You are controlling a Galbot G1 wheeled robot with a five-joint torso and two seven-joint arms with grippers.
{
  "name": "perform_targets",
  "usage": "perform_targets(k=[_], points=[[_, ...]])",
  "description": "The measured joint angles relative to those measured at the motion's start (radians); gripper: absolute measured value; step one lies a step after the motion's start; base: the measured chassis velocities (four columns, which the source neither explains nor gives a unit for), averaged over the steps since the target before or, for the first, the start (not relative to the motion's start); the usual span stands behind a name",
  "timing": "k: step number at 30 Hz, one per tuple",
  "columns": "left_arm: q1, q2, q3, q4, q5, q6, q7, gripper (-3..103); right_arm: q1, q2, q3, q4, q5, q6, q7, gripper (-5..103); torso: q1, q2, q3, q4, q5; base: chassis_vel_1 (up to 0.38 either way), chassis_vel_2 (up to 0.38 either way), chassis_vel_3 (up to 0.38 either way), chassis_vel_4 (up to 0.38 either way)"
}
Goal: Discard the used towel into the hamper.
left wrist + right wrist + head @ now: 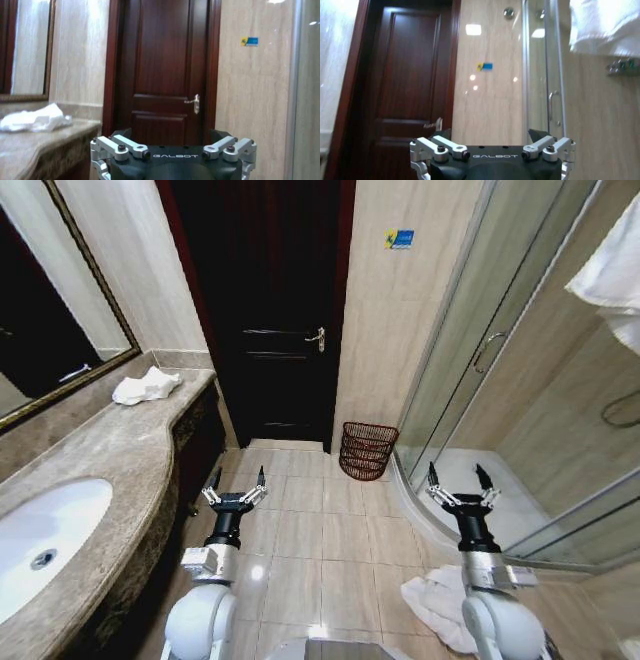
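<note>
A crumpled white towel [147, 386] [35, 118] lies at the far end of the marble counter [110, 455], on my left. Another white towel [432, 603] sits bunched on the floor tiles beside my right arm. The hamper [367, 450], a dark reddish-brown wire basket, stands on the floor against the wall between the door and the shower. My left gripper [234, 484] [171, 133] hovers open and empty over the floor near the counter's edge. My right gripper [459, 480] [490, 132] is open and empty too, hovering near the shower's curved base.
A dark wooden door [265, 310] is shut straight ahead. The glass shower enclosure [480, 350] fills the right side, with a white towel [610, 270] hanging high inside. A white sink [45, 540] is set in the counter. Tiled floor lies open between my arms.
</note>
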Motion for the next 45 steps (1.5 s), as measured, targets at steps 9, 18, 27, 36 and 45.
perform_targets(k=[9, 18, 27, 36, 45], points=[[0.010, 0.000, 0.014, 0.050, 0.014, -0.002, -0.068, 100, -0.009, 0.019, -0.022, 0.007, 0.034, -0.103, -0.009, 100, 0.000, 0.000, 0.000, 0.0003, -0.0002, 0.000, 0.000, 0.000, 0.000], [-0.018, 0.000, 0.026, 0.063, 0.059, -0.020, -0.079, 100, -0.023, 0.047, -0.035, -0.001, 0.046, -0.101, -0.018, 100, 0.000, 0.000, 0.000, 0.0000, -0.0001, 0.000, 0.000, 0.000, 0.000], [-0.019, 0.000, 0.026, 0.059, 0.070, -0.025, -0.055, 100, -0.025, 0.071, -0.036, -0.018, 0.025, -0.083, -0.021, 100, 0.000, 0.000, 0.000, 0.0001, -0.0001, 0.000, 0.000, 0.000, 0.000], [-0.021, 0.000, 0.024, 0.080, 0.087, -0.082, -0.046, 100, -0.029, 0.068, -0.035, -0.012, 0.015, -0.074, -0.022, 100, 0.000, 0.000, 0.000, 0.0002, 0.0000, -0.085, 0.074, 0.091, -0.095], [-0.053, 0.000, -0.011, 0.123, 0.212, -0.178, -0.049, 100, -0.027, 0.069, -0.042, 0.001, 0.019, -0.071, -0.007, 100, 0.000, 0.000, 0.000, 0.0004, 0.0000, -0.141, 0.145, 0.136, -0.149]])
